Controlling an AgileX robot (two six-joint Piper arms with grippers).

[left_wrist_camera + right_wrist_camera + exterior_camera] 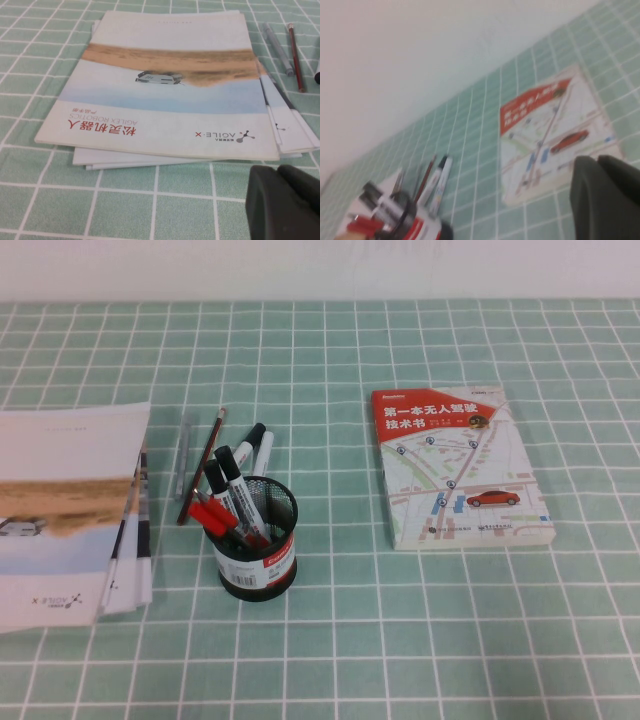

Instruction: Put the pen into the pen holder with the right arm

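The black pen holder point(258, 542) stands on the green checked table point(400, 640), full of red and black-capped markers. The white pen point(263, 453) lies flat on the table just behind the holder, beside a black-capped marker point(249, 443). A dark-red pencil point(203, 477) lies nearby. A book point(458, 468) with a red top lies to the right, brochures point(70, 510) to the left. The right gripper point(600, 192) is up above the table, clenched and holding nothing. The left gripper point(280, 202) is low beside the brochures; it is closed.
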